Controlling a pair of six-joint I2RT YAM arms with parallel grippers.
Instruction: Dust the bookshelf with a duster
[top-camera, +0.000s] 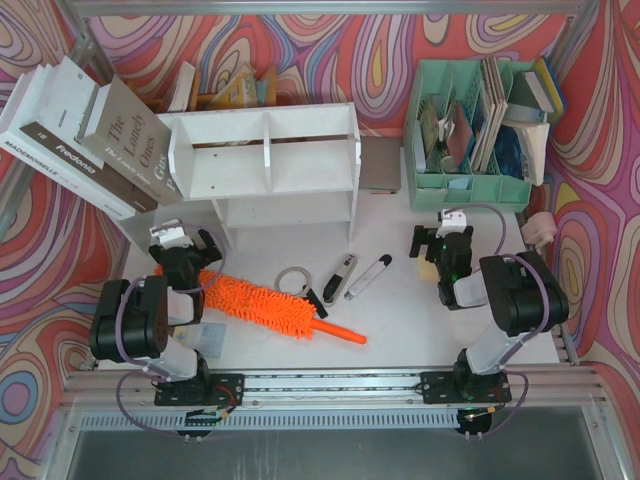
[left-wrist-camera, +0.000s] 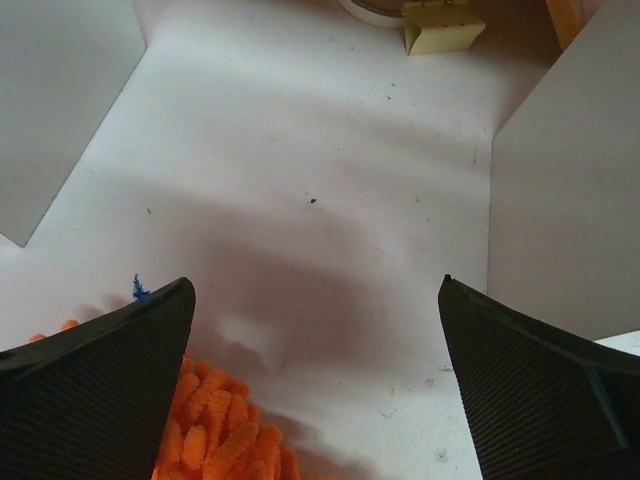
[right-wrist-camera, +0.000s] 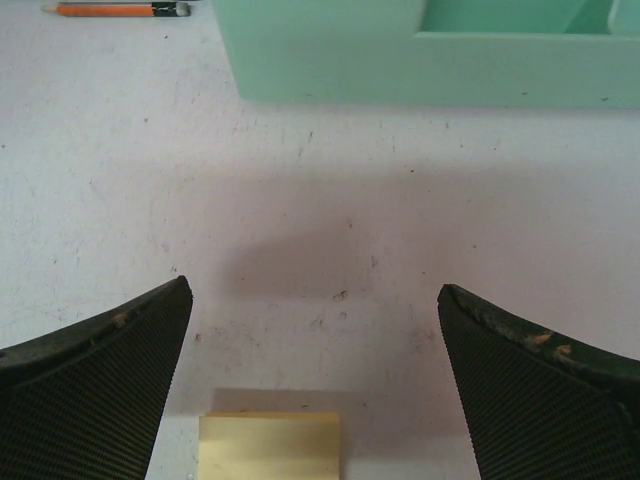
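The duster (top-camera: 262, 303) lies on the bench (top-camera: 400, 310), handle toward 4 o'clock, bookshelf (top-camera: 265, 150) at its 12. My left jaws hang over its fluffy end; both pairs gape, empty. I should pinch the thin handle squarely, not fluff.

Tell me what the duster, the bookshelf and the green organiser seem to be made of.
The duster: fluffy bright orange chenille-like fibre, seen in its stubby tufts; its thin handle looks like smooth plastic. The bookshelf: flat matte white boards, probably painted wood or fibreboard. The organiser: mint green, smooth moulded walls, likely plastic.
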